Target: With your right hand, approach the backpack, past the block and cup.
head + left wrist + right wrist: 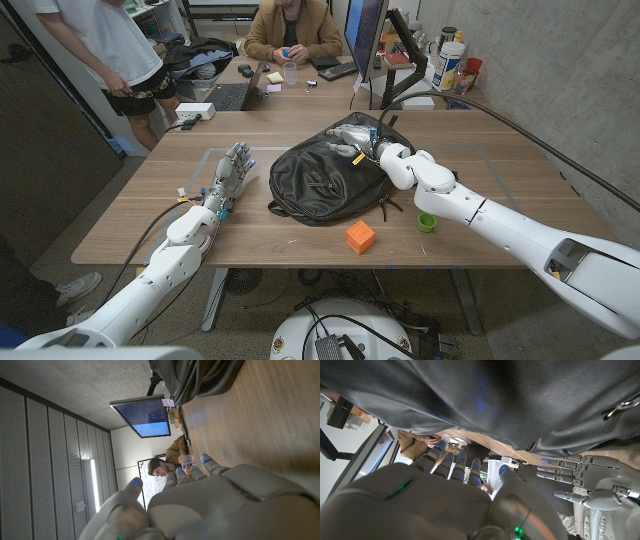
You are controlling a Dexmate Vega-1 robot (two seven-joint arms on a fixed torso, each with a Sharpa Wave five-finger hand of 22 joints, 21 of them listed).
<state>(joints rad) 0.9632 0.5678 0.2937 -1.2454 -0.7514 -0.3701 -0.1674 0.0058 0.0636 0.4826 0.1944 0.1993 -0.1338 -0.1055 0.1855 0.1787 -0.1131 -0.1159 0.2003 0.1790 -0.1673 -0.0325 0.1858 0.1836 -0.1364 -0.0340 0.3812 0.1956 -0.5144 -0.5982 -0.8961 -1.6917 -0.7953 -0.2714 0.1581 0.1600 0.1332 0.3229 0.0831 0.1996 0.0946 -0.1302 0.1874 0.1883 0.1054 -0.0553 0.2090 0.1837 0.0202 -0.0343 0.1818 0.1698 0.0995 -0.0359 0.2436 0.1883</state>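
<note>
The backpack (325, 180) lies in the middle of the table (140, 215). My right hand (357, 137) is over its far right part. The block (361, 236) sits in front of the backpack, near the table's front edge. The cup (426, 222) is right of the block. My left hand (230, 172) is left of the backpack, apart from it.
</note>
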